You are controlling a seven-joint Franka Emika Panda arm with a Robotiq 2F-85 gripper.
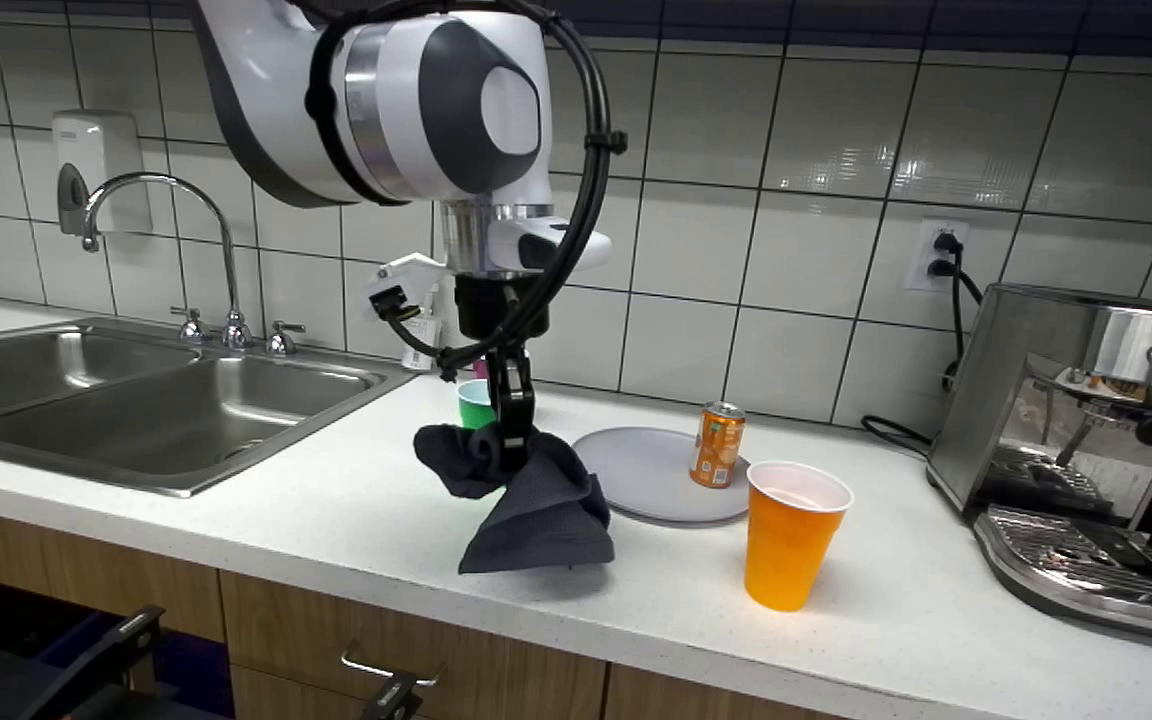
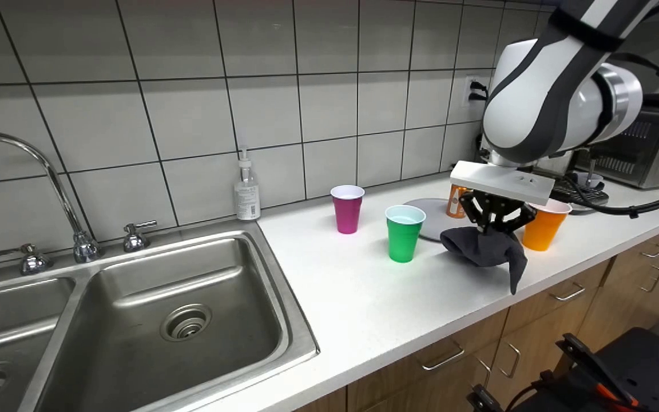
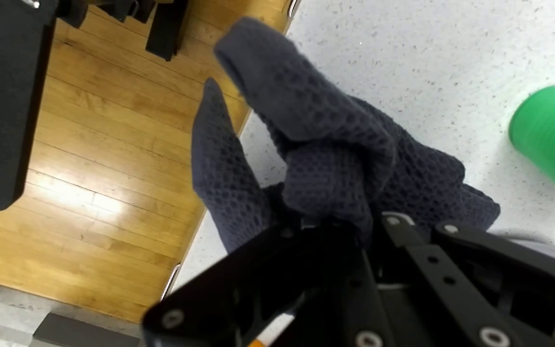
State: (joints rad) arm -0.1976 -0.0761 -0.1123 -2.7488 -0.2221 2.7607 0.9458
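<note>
Just in from the counter's (image 1: 366, 480) front edge, on the stretch between the sink (image 2: 289, 309) and the orange cup (image 1: 788, 550): dark grey cloth (image 1: 548, 520), clamped in the claw (image 1: 513, 450). Fingers are together on a bunched fold, no gap visible. Single arm (image 1: 276, 100), so no question of which is nearer.

Key relation: cloth sits directly below and around the fingertips, gripped near its upper middle. In both exterior views the lowest flap hangs toward the front edge; a shorter lobe juts out toward the sink end. No clean long axis, it's crumpled. Longest spread in the wrist view runs aslant, front edge in toward back edge. Flaps cross the front edge line there; can't tell real overhang from camera angle. Also can't tell if the hem touches the counter.

Neighbours: green cup (image 2: 404, 237), upright, near, on the sink side. Grey plate (image 1: 631, 475) toward the back edge, orange can (image 1: 717, 445) standing on it.

Look: matte, honeycomb weave, thick rolled folds, plainer band at one flap tip. Reads soft and limp, loose corners probably swing easily.
</note>
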